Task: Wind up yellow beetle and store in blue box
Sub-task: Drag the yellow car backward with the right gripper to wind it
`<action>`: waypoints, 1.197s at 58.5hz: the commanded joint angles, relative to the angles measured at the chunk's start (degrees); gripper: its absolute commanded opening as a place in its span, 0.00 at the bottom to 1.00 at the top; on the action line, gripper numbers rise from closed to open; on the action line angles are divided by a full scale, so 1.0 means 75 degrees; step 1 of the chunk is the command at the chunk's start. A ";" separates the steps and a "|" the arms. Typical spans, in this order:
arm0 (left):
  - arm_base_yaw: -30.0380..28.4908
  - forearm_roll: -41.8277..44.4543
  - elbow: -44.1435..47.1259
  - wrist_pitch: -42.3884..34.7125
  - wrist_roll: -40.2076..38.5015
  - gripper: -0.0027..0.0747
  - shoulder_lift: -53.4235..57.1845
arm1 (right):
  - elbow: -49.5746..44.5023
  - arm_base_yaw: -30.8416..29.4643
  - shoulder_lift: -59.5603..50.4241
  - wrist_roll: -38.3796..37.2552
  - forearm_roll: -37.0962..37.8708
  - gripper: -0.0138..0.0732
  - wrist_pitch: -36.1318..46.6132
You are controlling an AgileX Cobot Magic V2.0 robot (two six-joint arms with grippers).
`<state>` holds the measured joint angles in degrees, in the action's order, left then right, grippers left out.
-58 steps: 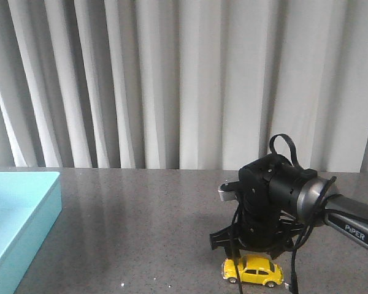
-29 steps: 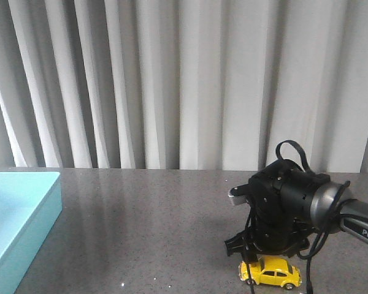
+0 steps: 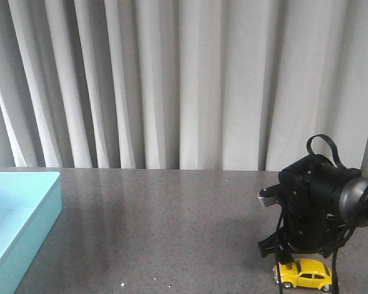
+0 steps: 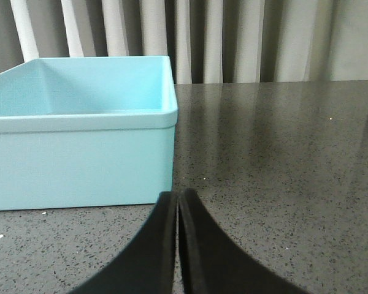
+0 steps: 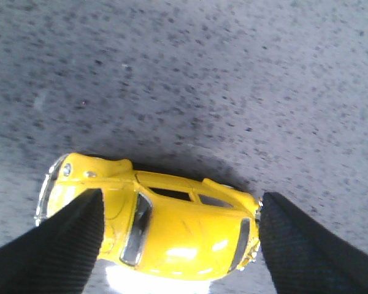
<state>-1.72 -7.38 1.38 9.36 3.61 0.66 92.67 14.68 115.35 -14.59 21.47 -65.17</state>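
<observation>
The yellow beetle [image 3: 303, 274] stands on its wheels on the dark speckled table at the front right. My right gripper [image 3: 302, 264] reaches down over it from above. In the right wrist view the beetle [image 5: 178, 236] lies lengthwise between the two black fingers of the right gripper [image 5: 181, 202], one over the bonnet and one at the rear bumper, shut on it. The blue box [image 3: 24, 226] sits at the far left of the table. My left gripper [image 4: 178, 199] rests shut and empty near the box's corner [image 4: 165, 153]; it does not show in the front view.
A grey curtain [image 3: 172, 79] hangs along the table's far edge. Black cables [image 3: 322, 144] loop off the right arm's wrist. The right arm stands close to the table's front right corner.
The right arm has slid steadily to the right along the table, and the yellow beetle has moved right with it, staying between the fingers. The blue box has not moved.
</observation>
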 commanded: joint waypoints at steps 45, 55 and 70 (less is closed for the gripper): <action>0.0052 -0.0052 -0.0054 -0.0519 -0.0063 0.03 -0.0035 | -0.0337 -0.0853 0.0261 0.0719 0.0676 0.76 -0.1157; 0.0052 -0.0052 -0.0054 -0.0519 -0.0063 0.03 -0.0035 | -0.0337 -0.0853 0.0165 0.0774 0.0816 0.76 -0.1142; 0.0052 -0.0052 -0.0054 -0.0519 -0.0063 0.03 -0.0035 | 0.0430 -0.0853 -0.0776 0.0720 0.0245 0.76 -0.0458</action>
<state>-1.72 -7.38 1.38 9.40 3.61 0.66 92.64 8.79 113.33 -9.52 26.39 -68.88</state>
